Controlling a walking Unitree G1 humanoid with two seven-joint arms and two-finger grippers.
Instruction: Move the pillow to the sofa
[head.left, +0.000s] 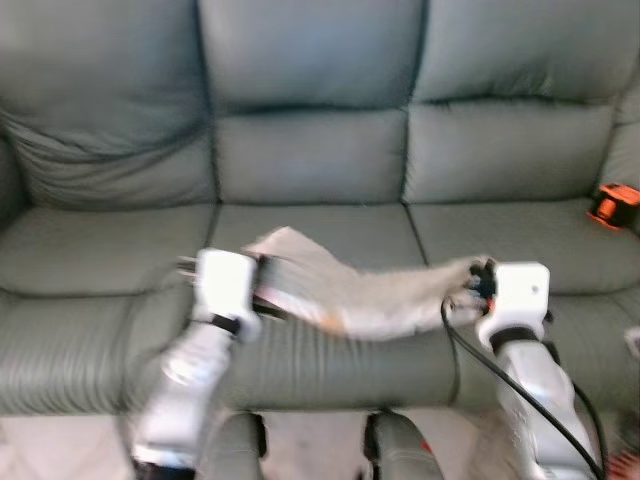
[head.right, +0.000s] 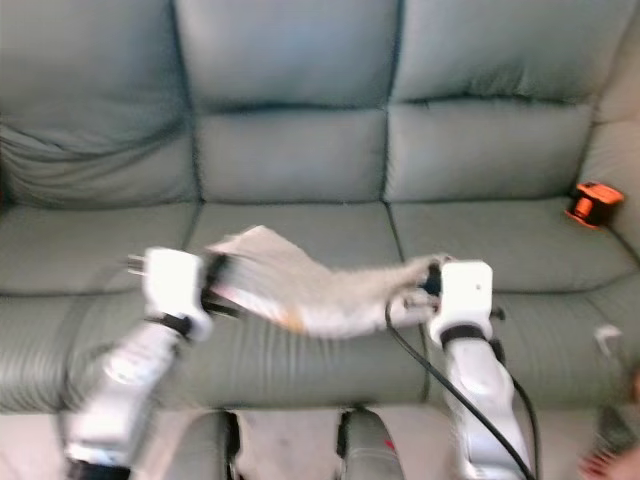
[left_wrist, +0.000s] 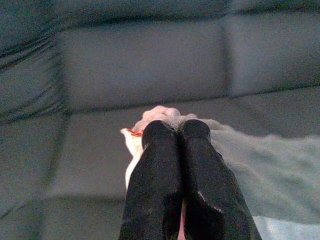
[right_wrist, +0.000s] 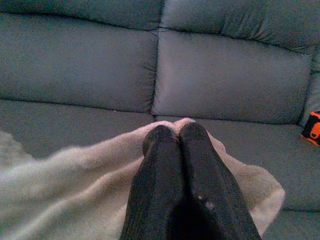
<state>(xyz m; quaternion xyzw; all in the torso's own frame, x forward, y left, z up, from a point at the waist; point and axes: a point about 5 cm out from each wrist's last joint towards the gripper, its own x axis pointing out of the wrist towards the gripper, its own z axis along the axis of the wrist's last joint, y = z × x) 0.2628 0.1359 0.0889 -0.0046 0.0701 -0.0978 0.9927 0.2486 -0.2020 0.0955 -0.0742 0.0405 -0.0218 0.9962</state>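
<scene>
Pillow hangs between our tools over the sofa's middle seat, sagging mid-span: we judge it soft, limp, light. Left tool and right tool are each clenched on an end; pinching bunched corners looks the sound hold.

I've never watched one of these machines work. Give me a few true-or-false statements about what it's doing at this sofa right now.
1. Both grippers pinch the pillow, the left gripper at one end and the right gripper at the other. True.
2. The pillow sags between the arms above the sofa seat. True.
3. The sofa is bright red. False: it is grey-green.
4. An orange and black object lies on the sofa's right seat. True.
5. The right gripper's fingers are spread wide. False: they are closed on the pillow.
</scene>
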